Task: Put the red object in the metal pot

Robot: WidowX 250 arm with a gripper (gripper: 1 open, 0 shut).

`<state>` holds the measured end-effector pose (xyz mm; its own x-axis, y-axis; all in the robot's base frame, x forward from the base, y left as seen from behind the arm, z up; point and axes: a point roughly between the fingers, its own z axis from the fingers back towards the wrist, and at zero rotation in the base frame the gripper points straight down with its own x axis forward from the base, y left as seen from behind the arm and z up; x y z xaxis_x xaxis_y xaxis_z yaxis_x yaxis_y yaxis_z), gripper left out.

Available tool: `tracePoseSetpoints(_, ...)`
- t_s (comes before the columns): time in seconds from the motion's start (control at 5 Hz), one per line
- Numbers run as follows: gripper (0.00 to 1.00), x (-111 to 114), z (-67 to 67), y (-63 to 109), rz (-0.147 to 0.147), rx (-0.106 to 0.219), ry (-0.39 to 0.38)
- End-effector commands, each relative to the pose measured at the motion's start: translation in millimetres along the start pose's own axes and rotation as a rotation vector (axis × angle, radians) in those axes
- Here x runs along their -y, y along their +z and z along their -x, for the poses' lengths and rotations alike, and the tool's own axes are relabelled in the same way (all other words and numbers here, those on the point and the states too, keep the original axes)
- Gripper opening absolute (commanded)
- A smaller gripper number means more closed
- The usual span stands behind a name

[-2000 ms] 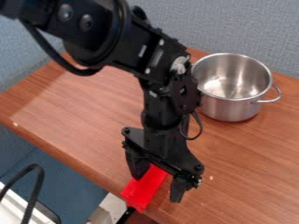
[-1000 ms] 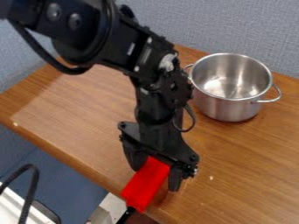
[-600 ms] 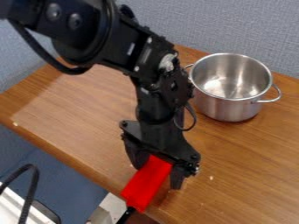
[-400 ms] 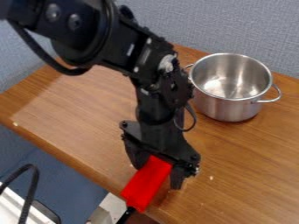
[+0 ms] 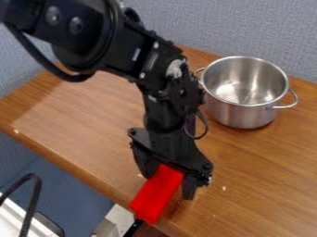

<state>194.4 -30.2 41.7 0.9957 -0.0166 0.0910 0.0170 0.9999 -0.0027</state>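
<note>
The red object (image 5: 155, 197) is a long flat bright red block lying at the near edge of the wooden table (image 5: 74, 106), its near end reaching past that edge. My gripper (image 5: 165, 180) points straight down over the block's far end, open, with one black finger on each side of the block. Whether the fingers touch the block I cannot tell. The metal pot (image 5: 246, 90) stands upright at the far right of the table, shiny and with nothing inside, well apart from the gripper.
The black arm (image 5: 106, 42) rises from the gripper toward the upper left. The table's near edge runs diagonally just under the block. Black cables (image 5: 25, 199) and a pale object (image 5: 118, 218) lie below the table at the bottom left.
Two seconds ago the gripper was slightly lower and to the right; it moved slightly up and to the left, still around the block's far end. Over the last second little has moved.
</note>
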Motion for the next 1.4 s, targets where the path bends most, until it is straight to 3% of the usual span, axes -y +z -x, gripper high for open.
tracePoseSetpoints(0.0, 1.0, -0.4, -4.9, 5.2, 0.007, 0.04, 0.007)
tracePoseSetpoints(1.2, 1.0, 3.9, -7.4, -1.1, 0.024, 0.063, 0.005)
